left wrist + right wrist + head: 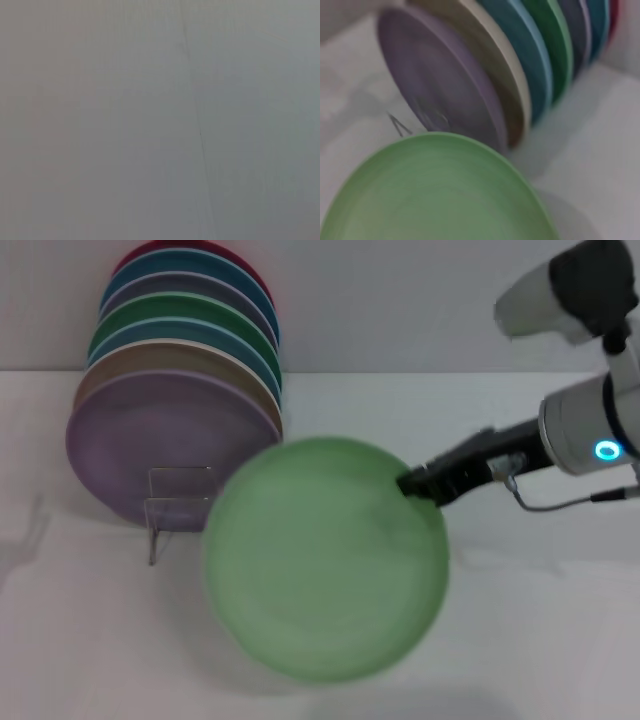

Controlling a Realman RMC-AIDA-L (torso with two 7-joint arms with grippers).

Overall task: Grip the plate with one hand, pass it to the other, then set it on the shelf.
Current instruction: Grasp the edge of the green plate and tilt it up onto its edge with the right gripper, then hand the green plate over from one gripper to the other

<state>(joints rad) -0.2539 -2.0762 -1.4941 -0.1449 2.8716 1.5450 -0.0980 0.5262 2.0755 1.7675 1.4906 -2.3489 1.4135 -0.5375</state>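
The pale mint-green plate (325, 558) hangs above the white table at the middle of the head view, face up and slightly tilted. My right gripper (410, 483) reaches in from the right and is shut on the plate's right rim. The plate also fills the near part of the right wrist view (435, 195). The metal wire rack (178, 502) stands just left of the plate, its front loops bare. My left gripper is out of view; the left wrist view shows only a plain grey surface.
Several plates stand on edge in the rack at the back left, with the lilac plate (160, 440) in front, seen also in the right wrist view (440, 95). Behind it stand tan, blue, darker green (185, 315) and red plates. The white table (540, 620) spreads right.
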